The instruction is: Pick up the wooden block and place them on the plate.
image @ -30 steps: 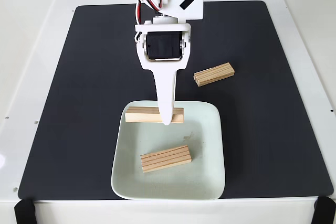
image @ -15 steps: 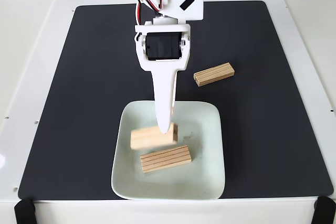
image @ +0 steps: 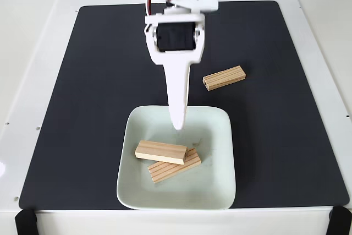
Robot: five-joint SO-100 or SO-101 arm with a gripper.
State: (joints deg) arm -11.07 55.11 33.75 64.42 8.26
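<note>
A pale green plate (image: 220, 180) sits at the front middle of the black mat. Two wooden blocks lie in it: one (image: 160, 152) rests flat, partly on top of the other (image: 179, 168), which is angled beneath it. A third wooden block (image: 224, 77) lies on the mat behind and to the right of the plate. My gripper (image: 177, 124) hangs over the plate's back part, its white finger (image: 177, 94) pointing down, above and apart from the blocks. It holds nothing, and the blocks lie free.
The black mat (image: 99, 92) covers most of the white table, with open room on its left and right sides. The arm's white body and black motor (image: 174, 36) stand over the mat's back middle.
The block I held over the plate's back rim has dropped onto the block lying in the plate. My gripper has risen and drawn back a little.
</note>
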